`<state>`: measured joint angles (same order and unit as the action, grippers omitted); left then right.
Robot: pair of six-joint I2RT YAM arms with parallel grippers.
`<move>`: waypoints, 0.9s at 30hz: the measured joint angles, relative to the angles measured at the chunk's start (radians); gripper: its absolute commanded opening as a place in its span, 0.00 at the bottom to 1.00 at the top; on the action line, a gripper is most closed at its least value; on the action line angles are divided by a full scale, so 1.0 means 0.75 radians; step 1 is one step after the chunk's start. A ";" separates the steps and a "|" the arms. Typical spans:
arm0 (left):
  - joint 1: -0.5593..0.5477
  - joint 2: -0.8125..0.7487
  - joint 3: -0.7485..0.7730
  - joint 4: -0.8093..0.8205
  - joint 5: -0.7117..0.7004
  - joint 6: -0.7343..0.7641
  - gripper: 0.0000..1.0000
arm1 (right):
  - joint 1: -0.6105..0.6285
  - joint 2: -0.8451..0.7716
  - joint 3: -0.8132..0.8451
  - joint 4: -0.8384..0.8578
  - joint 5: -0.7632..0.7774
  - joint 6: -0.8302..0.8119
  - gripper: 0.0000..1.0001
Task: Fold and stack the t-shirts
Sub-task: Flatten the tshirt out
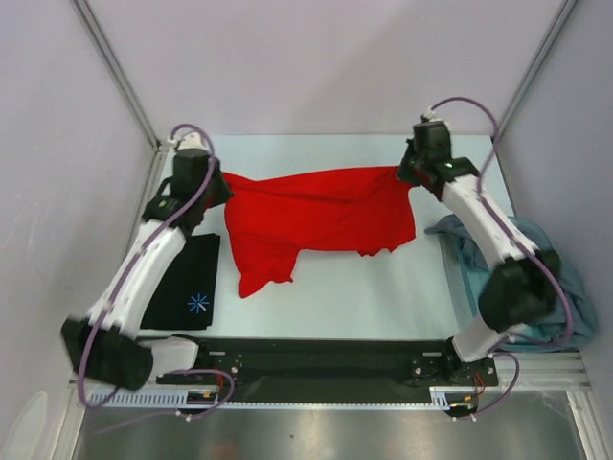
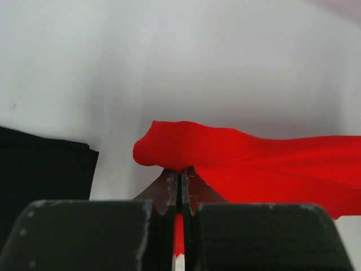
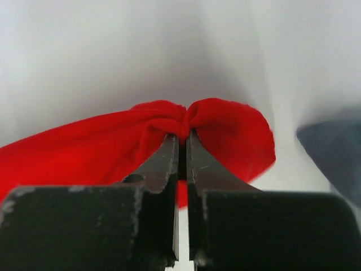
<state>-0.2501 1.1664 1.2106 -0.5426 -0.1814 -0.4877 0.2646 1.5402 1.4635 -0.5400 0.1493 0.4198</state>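
A bright red t-shirt (image 1: 316, 216) hangs stretched between my two grippers above the middle of the pale table, its lower edge drooping toward the front left. My left gripper (image 1: 222, 182) is shut on the shirt's left end (image 2: 169, 149). My right gripper (image 1: 407, 177) is shut on its right end (image 3: 225, 127), the cloth bunched at the fingertips. A folded black t-shirt (image 1: 187, 283) with a blue-white starburst print lies flat at the left, under the left arm. A crumpled teal-grey t-shirt (image 1: 565, 278) lies at the right edge, partly hidden by the right arm.
Pale walls with metal corner posts (image 1: 115, 67) enclose the table on three sides. A black rail (image 1: 326, 359) carrying both arm bases runs along the near edge. The black shirt's edge (image 2: 45, 169) shows at the left of the left wrist view.
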 measured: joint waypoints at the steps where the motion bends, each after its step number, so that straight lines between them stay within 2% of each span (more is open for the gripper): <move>1: 0.008 0.117 0.003 0.023 -0.009 0.003 0.00 | -0.002 0.087 0.025 0.002 0.011 0.004 0.05; 4: 0.041 0.424 0.040 0.047 -0.027 0.024 0.00 | -0.006 0.393 0.168 -0.008 0.028 0.007 0.11; 6: 0.070 0.596 0.102 0.038 -0.033 0.036 0.00 | -0.005 0.569 0.302 -0.031 0.020 0.003 0.20; 7: 0.087 0.676 0.146 0.038 -0.036 0.042 0.01 | -0.005 0.638 0.385 -0.062 0.021 -0.005 0.24; 8: 0.104 0.745 0.191 0.036 -0.038 0.051 0.01 | -0.004 0.732 0.498 -0.089 0.012 -0.010 0.34; 10: 0.128 0.839 0.278 0.027 -0.050 0.077 0.04 | -0.004 0.892 0.728 -0.150 0.001 -0.022 0.43; 11: 0.138 0.881 0.331 0.022 -0.060 0.096 0.06 | -0.005 0.942 0.807 -0.166 -0.002 -0.033 0.52; 13: 0.151 0.932 0.416 0.018 -0.065 0.130 0.13 | -0.010 0.980 0.885 -0.204 -0.021 -0.051 0.59; 14: 0.154 0.944 0.441 0.018 -0.066 0.143 0.13 | -0.015 0.980 0.896 -0.230 -0.032 -0.058 0.66; 17: 0.156 0.952 0.500 0.013 -0.066 0.171 0.14 | -0.035 0.961 0.905 -0.286 -0.056 -0.087 0.75; 18: 0.156 0.952 0.517 0.012 -0.065 0.178 0.16 | -0.044 0.946 0.888 -0.300 -0.068 -0.097 0.76; 19: 0.156 0.956 0.536 0.009 -0.065 0.186 0.29 | -0.055 0.921 0.857 -0.313 -0.081 -0.105 0.77; 21: 0.155 0.977 0.582 0.003 -0.065 0.207 0.46 | -0.080 0.835 0.732 -0.322 -0.106 -0.109 0.80; 22: 0.155 0.994 0.609 -0.002 -0.066 0.211 0.58 | -0.095 0.780 0.654 -0.333 -0.116 -0.111 0.80; 23: 0.155 1.011 0.634 -0.007 -0.066 0.214 0.61 | -0.108 0.732 0.590 -0.338 -0.125 -0.112 0.78; 25: 0.156 1.028 0.651 -0.012 -0.065 0.208 0.66 | -0.143 0.611 0.425 -0.349 -0.164 -0.112 0.70; 26: 0.156 1.028 0.650 -0.027 -0.064 0.206 0.67 | -0.158 0.565 0.367 -0.359 -0.182 -0.114 0.54; 27: 0.156 1.028 0.648 -0.041 -0.064 0.202 0.67 | -0.174 0.518 0.303 -0.347 -0.200 -0.122 0.50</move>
<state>-0.1333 1.9377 1.6966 -0.5735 -0.2295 -0.3359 0.1337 1.9285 1.6909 -0.8005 -0.0006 0.3286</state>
